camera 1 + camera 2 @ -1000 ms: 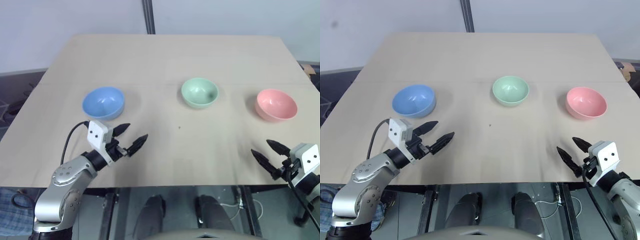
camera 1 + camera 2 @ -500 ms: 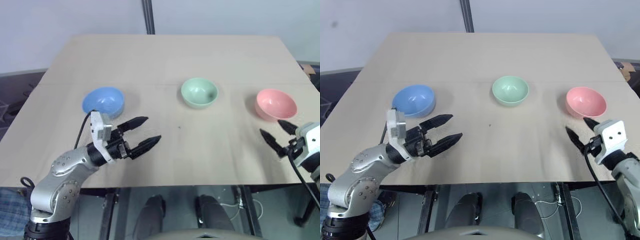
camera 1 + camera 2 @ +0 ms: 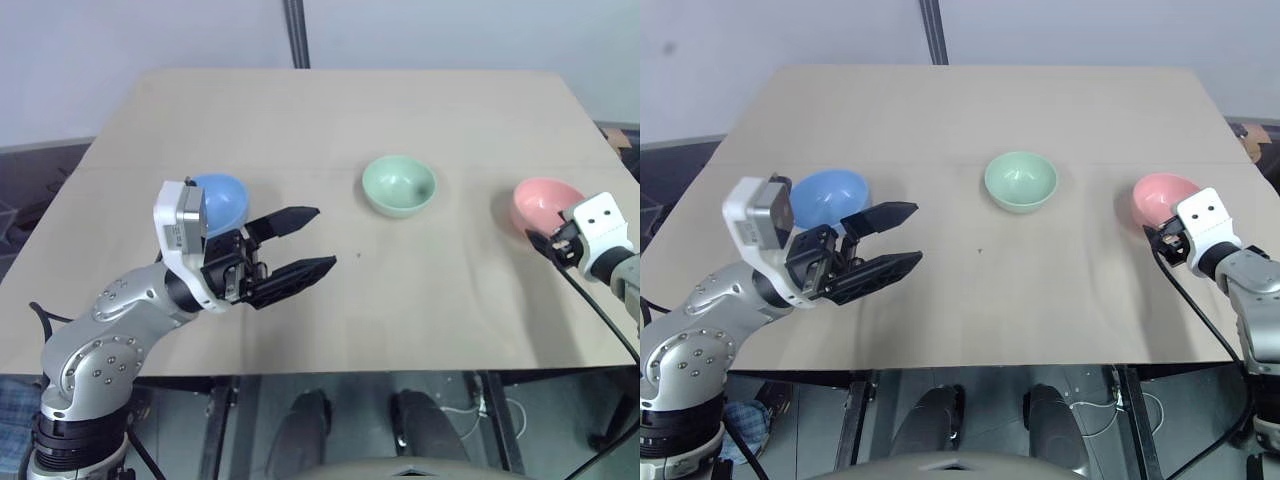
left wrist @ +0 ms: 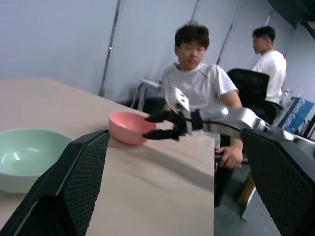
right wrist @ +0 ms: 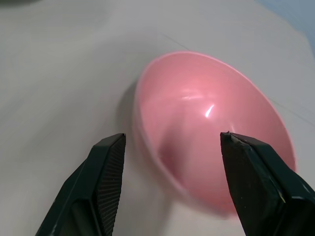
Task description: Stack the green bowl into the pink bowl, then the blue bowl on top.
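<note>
Left eye view puts the three bowls in a row across the middle of the table (image 3: pixel 330 120): blue bowl (image 3: pixel 222 197) at centre left, green bowl (image 3: pixel 399 185) just right of centre, pink bowl (image 3: pixel 545 205) at the right edge. All three sit apart, mouths up, so no stacking has begun.

My left claw (image 3: pixel 300 243) hovers in the lower left, fingers spread wide and empty, pointing toward the frame's middle; I judge it is lining up on the green bowl, which has to go first. It partly covers the blue bowl from this angle.

My right claw (image 5: pixel 170 184) has its fingers apart around nothing, one to each side of the pink bowl's near rim, as the right wrist view shows. I take that as steadying the pink bowl to receive the others.

A second ago both claws were lower in the frame, close to the table's near edge. Since then the left has risen and swung toward the centre, and the right has climbed up the frame to the pink bowl. The bowls have not shifted.
</note>
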Available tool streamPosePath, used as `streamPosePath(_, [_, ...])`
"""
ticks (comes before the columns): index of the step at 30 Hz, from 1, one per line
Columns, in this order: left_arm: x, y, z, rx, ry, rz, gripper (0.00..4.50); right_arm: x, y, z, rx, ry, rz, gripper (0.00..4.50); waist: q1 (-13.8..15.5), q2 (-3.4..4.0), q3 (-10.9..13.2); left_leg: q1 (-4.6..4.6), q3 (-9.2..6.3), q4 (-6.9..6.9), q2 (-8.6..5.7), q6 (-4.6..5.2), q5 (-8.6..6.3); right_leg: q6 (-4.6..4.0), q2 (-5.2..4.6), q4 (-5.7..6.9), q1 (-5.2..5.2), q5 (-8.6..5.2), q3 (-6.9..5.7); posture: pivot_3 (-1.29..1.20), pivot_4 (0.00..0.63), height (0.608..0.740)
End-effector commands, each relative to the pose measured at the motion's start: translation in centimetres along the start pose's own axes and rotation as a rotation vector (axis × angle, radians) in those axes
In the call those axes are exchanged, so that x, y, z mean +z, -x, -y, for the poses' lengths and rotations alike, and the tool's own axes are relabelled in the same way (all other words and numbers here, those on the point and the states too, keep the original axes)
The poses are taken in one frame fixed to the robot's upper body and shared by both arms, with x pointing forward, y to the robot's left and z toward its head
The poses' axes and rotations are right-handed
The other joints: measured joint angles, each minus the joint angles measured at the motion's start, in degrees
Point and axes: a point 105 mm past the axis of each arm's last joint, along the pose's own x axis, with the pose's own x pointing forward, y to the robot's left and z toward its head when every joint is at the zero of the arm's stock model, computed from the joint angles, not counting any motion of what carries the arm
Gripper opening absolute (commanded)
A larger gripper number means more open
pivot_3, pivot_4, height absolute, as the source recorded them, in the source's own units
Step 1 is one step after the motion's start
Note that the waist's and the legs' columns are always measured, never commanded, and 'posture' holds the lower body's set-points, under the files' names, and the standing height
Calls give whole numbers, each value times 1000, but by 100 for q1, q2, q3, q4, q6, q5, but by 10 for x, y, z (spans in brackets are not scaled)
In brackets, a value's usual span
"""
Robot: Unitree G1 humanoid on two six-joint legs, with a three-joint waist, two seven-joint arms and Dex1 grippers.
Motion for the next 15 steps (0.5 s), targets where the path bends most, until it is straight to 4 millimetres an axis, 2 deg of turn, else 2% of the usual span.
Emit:
streamPosePath(1, [1,-1,7,-44,-44,-37,4500,7,-11,2,41,74,-28,3193,-1,1,0,-2,0,0,-1,0,0,0,-1,-1,-1,0,0,0,150,740])
streamPosePath(10, [-5,4,4,-52,-60,-113,4500,3,-37,-15,178,139,-128,3193,-3,2,2,-4,-1,-2,-1,0,0,0,-1,-4,-2,0,-1,0,150,740])
streamPosePath(11, [-5,4,4,-50,-61,-116,4500,5,-39,-16,181,142,-123,2687,-3,2,2,-4,0,-1,-1,0,0,0,-2,-4,-3,0,-1,0,150,740])
streamPosePath(12, [-6,5,4,-49,-64,-121,4500,6,-40,-16,182,143,-122,2427,-5,2,2,-4,0,-1,-1,0,0,0,-2,-4,-3,0,-1,0,150,740])
streamPosePath(15, [-8,7,4,-46,-69,-134,4500,7,-42,-17,190,149,-120,1115,-5,2,2,-4,-1,-2,0,0,0,0,-1,-3,-3,0,-1,0,150,740])
